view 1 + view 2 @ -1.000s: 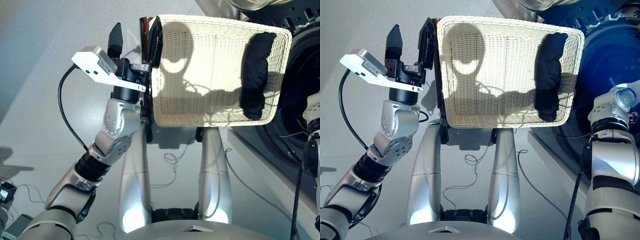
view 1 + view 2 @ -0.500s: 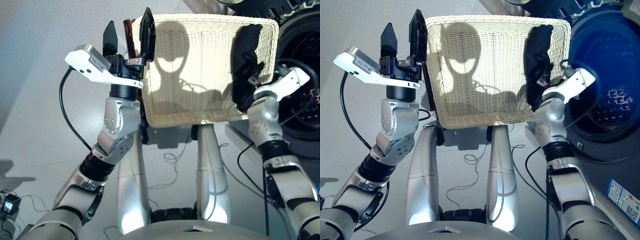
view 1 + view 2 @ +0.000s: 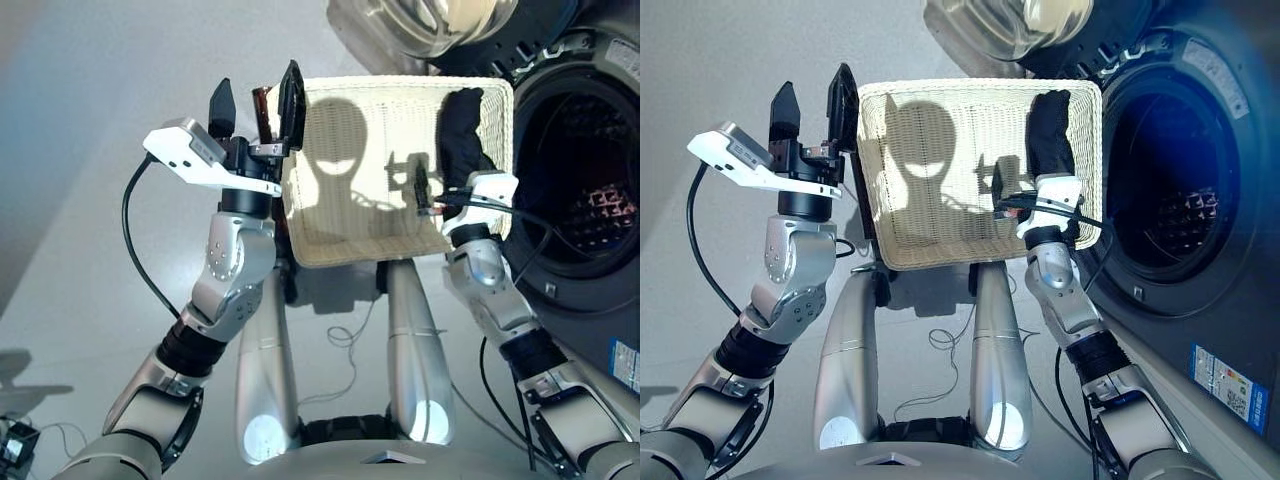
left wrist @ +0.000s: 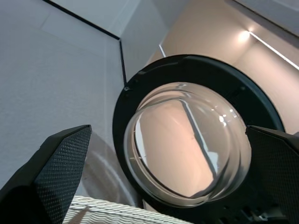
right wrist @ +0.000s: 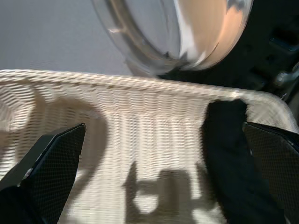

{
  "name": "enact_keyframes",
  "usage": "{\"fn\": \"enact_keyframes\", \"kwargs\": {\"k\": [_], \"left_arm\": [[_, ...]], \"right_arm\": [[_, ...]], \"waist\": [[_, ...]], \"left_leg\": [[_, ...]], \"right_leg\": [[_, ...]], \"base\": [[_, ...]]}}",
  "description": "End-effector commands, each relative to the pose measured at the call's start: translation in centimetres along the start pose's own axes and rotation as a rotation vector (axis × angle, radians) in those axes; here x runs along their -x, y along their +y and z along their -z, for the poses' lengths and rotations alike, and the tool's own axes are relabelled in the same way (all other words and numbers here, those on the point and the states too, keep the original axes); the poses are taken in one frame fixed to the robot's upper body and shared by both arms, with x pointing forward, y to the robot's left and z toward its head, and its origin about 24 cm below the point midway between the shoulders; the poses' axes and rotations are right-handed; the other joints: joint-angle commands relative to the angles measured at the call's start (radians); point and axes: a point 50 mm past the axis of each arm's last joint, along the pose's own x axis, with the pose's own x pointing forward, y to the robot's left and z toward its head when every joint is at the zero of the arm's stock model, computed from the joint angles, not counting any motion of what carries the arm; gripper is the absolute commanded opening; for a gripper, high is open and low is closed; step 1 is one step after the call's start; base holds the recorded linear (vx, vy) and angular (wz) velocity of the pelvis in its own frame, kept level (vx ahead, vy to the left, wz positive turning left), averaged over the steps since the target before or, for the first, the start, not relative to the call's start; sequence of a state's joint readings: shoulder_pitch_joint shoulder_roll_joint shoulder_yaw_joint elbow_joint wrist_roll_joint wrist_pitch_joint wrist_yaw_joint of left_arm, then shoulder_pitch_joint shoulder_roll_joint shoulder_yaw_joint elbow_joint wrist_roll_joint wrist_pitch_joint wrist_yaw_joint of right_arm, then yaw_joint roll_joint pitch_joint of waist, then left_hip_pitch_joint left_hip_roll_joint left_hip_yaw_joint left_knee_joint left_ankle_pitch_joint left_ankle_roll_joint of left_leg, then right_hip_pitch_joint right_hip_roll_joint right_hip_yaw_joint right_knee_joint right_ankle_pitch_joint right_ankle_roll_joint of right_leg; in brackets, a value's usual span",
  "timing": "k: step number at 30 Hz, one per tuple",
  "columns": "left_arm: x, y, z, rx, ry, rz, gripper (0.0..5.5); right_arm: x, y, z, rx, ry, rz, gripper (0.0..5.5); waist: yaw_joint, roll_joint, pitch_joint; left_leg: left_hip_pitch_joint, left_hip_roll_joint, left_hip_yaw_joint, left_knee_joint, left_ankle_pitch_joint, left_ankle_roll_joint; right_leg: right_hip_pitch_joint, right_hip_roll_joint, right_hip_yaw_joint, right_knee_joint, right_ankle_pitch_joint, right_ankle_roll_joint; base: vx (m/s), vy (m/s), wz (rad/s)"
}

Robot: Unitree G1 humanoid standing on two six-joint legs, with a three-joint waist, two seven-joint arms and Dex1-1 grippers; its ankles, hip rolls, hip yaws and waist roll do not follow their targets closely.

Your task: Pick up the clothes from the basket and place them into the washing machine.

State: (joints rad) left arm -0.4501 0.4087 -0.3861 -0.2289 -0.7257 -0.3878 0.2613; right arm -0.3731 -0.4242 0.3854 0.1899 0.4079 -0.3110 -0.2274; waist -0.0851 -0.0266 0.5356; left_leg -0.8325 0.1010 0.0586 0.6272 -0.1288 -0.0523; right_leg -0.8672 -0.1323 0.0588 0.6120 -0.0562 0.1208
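The cream-white woven basket (image 3: pixel 350 215) holds one black cloth bundle (image 3: pixel 462 128), lying along its right wall; no other clothes show. My right gripper (image 3: pixel 420 190) hangs open over the basket's front right part, just left of the bundle's near end and not touching it. In the right wrist view its fingers (image 5: pixel 51 168) stand wide apart with nothing between them, and the black bundle (image 5: pixel 229 154) lies ahead. My left gripper (image 3: pixel 257 90) is raised at the basket's left rim, open and empty. The washing machine (image 3: pixel 585 180) stands to the right with its dark drum exposed and its glass door (image 3: pixel 440 25) swung open.
A dark brown object (image 3: pixel 262 105) shows just behind my left gripper at the basket's left rim. Thin cables (image 3: pixel 345 330) lie on the grey floor below the basket. The left wrist view looks up at the open porthole door (image 4: pixel 187 144).
My right arm has swung in from the machine side and now holds its gripper over the basket beside the black bundle. The camera has turned right. The left gripper stays at the basket's left rim.
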Motion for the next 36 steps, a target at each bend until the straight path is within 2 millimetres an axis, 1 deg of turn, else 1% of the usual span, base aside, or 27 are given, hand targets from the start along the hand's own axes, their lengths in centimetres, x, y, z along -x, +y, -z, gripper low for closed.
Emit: {"fn": "enact_keyframes", "kwargs": {"k": [1, 3, 5, 8, 12, 13, 14, 17, 18, 20, 21, 23, 24, 25, 28, 30, 31, 32, 34, 35, 36], "left_arm": [[-0.2, -1.4, -2.2, 0.007, -0.127, 0.101, 5.5], [-0.3, -1.5, -2.1, 0.033, -0.128, 0.104, 5.5], [-0.3, -1.6, -2.1, 0.05, -0.126, 0.104, 5.5], [-0.3, -1.9, -1.9, 0.073, -0.124, 0.105, 5.5], [-0.3, -2.3, -2.0, 0.105, -0.128, 0.108, 5.5], [-0.3, -2.5, -2.1, 0.123, -0.131, 0.113, 5.5], [-0.3, -2.5, -2.2, 0.123, -0.131, 0.113, 5.5], [-0.1, -2.9, -2.1, 0.15, -0.118, 0.137, 5.5], [-0.1, -2.9, -2.1, 0.15, -0.119, 0.137, 5.5], [-0.1, -3.3, -2.0, 0.159, -0.106, 0.155, 5.5], [-0.1, -3.3, -2.0, 0.159, -0.107, 0.155, 5.5], [-0.1, -3.5, -2.1, 0.157, -0.104, 0.172, 5.5], [-0.1, -3.5, -2.1, 0.156, -0.105, 0.172, 5.5], [-0.1, -3.7, -2.2, 0.16, -0.104, 0.187, 5.5], [-0.2, -3.8, -2.3, 0.153, -0.107, 0.195, 5.5], [-0.2, -4.0, -2.6, 0.147, -0.114, 0.209, 5.5], [-0.2, -4.1, -2.7, 0.15, -0.116, 0.216, 5.5], [-0.2, -4.4, -2.6, 0.159, -0.113, 0.226, 5.5], [-0.2, -4.5, -2.7, 0.161, -0.112, 0.227, 5.5], [0.0, -4.7, -2.5, 0.165, -0.105, 0.232, 5.5], [-0.1, -4.7, -2.5, 0.165, -0.106, 0.232, 5.5]], "right_arm": [[-0.8, -0.2, -1.7, 0.011, -0.088, -0.01, 5.5], [-1.3, -0.6, -1.1, -0.02, -0.063, 0.025, 5.5], [-1.8, -1.4, -0.7, 0.016, -0.037, 0.079, 5.5], [-3.3, -3.3, -0.7, 0.126, -0.02, 0.165, 5.5], [-5.2, -5.9, -1.3, 0.24, 0.002, 0.275, 5.5], [-5.9, -7.0, -1.7, 0.26, 0.014, 0.324, 5.5], [-5.9, -7.0, -1.7, 0.26, 0.014, 0.323, 5.5], [-6.4, -9.8, -1.5, 0.29, 0.077, 0.429, 5.5], [-6.4, -9.8, -1.6, 0.29, 0.077, 0.429, 5.5], [-6.5, -11.4, -1.3, 0.323, 0.138, 0.477, 5.5], [-6.6, -11.4, -1.3, 0.322, 0.137, 0.477, 5.5], [-6.6, -12.5, -0.9, 0.366, 0.2, 0.488, 5.5], [-6.6, -12.5, -1.0, 0.366, 0.199, 0.488, 5.5], [-6.9, -13.1, -1.2, 0.408, 0.229, 0.489, 5.5], [-7.3, -13.2, -1.3, 0.444, 0.257, 0.471, 5.5], [-7.4, -13.5, -1.1, 0.46, 0.297, 0.47, 5.5], [-7.5, -13.7, -1.2, 0.459, 0.304, 0.48, 5.5], [-7.6, -14.0, -1.2, 0.44, 0.324, 0.499, 5.5], [-7.6, -14.2, -1.3, 0.434, 0.331, 0.51, 5.5], [-7.4, -14.4, -1.0, 0.43, 0.355, 0.515, 5.5], [-7.5, -14.4, -1.0, 0.43, 0.354, 0.515, 5.5]], "waist": [[-0.001, 0.015, -0.016], [0.005, 0.021, -0.016], [0.01, 0.027, -0.016], [0.021, 0.04, -0.016], [0.04, 0.061, -0.016], [0.046, 0.069, -0.016], [0.046, 0.069, -0.016], [0.056, 0.086, -0.016], [0.056, 0.086, -0.016], [0.06, 0.093, -0.016], [0.06, 0.093, -0.016], [0.066, 0.097, -0.016], [0.066, 0.097, -0.016], [0.069, 0.099, -0.016], [0.07, 0.103, -0.016], [0.075, 0.112, -0.016], [0.076, 0.117, -0.016], [0.079, 0.124, -0.016], [0.081, 0.127, -0.016], [0.083, 0.132, -0.016], [0.083, 0.133, -0.016]], "left_leg": [[0.046, -0.013, 0.015, -0.107, 0.077, -0.034], [0.045, -0.013, 0.014, -0.105, 0.078, -0.034], [0.046, -0.013, 0.009, -0.105, 0.079, -0.035], [0.037, -0.013, 0.006, -0.098, 0.08, -0.037], [0.007, -0.013, 0.002, -0.081, 0.082, -0.041], [-0.008, -0.013, 0.001, -0.066, 0.078, -0.043], [-0.01, -0.013, 0.0, -0.065, 0.078, -0.043], [-0.053, -0.013, 0.002, -0.02, 0.068, -0.05], [-0.054, -0.013, 0.002, -0.018, 0.067, -0.05], [-0.091, -0.012, 0.001, 0.023, 0.056, -0.054], [-0.093, -0.012, 0.0, 0.025, 0.055, -0.054], [-0.141, -0.014, -0.007, 0.079, 0.045, -0.055], [-0.144, -0.014, -0.007, 0.081, 0.044, -0.055], [-0.177, -0.013, -0.011, 0.108, 0.041, -0.056], [-0.213, -0.013, -0.012, 0.136, 0.038, -0.056], [-0.246, -0.016, -0.011, 0.161, 0.036, -0.054], [-0.261, -0.018, -0.013, 0.17, 0.035, -0.054], [-0.28, -0.016, -0.01, 0.183, 0.034, -0.052], [-0.293, -0.016, -0.009, 0.196, 0.03, -0.051], [-0.29, -0.018, -0.013, 0.222, -0.006, -0.053], [-0.292, -0.017, -0.013, 0.224, -0.007, -0.053]], "right_leg": [[0.012, -0.019, -0.013, -0.06, 0.034, 0.022], [0.014, -0.019, -0.015, -0.061, 0.033, 0.02], [0.014, -0.021, -0.019, -0.057, 0.03, 0.018], [0.004, -0.022, -0.021, -0.048, 0.025, 0.013], [-0.026, -0.021, -0.02, -0.019, 0.01, 0.004], [-0.043, -0.02, -0.016, -0.001, 0.002, 0.0], [-0.044, -0.02, -0.016, 0.0, 0.002, 0.0], [-0.089, -0.018, -0.015, 0.051, -0.018, -0.008], [-0.09, -0.018, -0.015, 0.053, -0.018, -0.008], [-0.133, -0.015, -0.016, 0.103, -0.038, -0.013], [-0.136, -0.015, -0.016, 0.105, -0.038, -0.013], [-0.188, -0.007, -0.019, 0.166, -0.05, -0.014], [-0.19, -0.007, -0.019, 0.168, -0.051, -0.014], [-0.224, -0.007, -0.021, 0.195, -0.051, -0.012], [-0.261, -0.007, -0.022, 0.225, -0.053, -0.01], [-0.297, -0.008, -0.024, 0.256, -0.054, -0.01], [-0.311, -0.006, -0.022, 0.266, -0.056, -0.011], [-0.338, -0.006, -0.022, 0.286, -0.058, -0.011], [-0.352, -0.006, -0.022, 0.3, -0.062, -0.01], [-0.349, -0.007, -0.022, 0.329, -0.098, -0.008], [-0.351, -0.007, -0.022, 0.331, -0.098, -0.008]], "base": [[0.0, 0.0, 0.0], [0.0, 0.0, 0.0], [0.0, 0.0, 0.0], [0.0, 0.0, 0.0], [-0.009, -0.014, 0.002], [0.0, 0.0, 0.0], [0.0, 0.0, 0.0], [-0.016, -0.021, 0.038], [-0.038, -0.027, 0.212], [0.0, 0.0, 0.0], [0.0, 0.0, 0.0], [0.0, 0.0, 0.0], [-0.047, -0.051, 0.147], [0.0, 0.0, 0.0], [0.0, 0.0, 0.0], [0.0, 0.0, 0.0], [0.0, 0.0, 0.0], [0.0, 0.0, 0.0], [0.04, 0.0, 0.019], [0.08, 0.0, -0.013], [0.0, 0.0, 0.0]]}}
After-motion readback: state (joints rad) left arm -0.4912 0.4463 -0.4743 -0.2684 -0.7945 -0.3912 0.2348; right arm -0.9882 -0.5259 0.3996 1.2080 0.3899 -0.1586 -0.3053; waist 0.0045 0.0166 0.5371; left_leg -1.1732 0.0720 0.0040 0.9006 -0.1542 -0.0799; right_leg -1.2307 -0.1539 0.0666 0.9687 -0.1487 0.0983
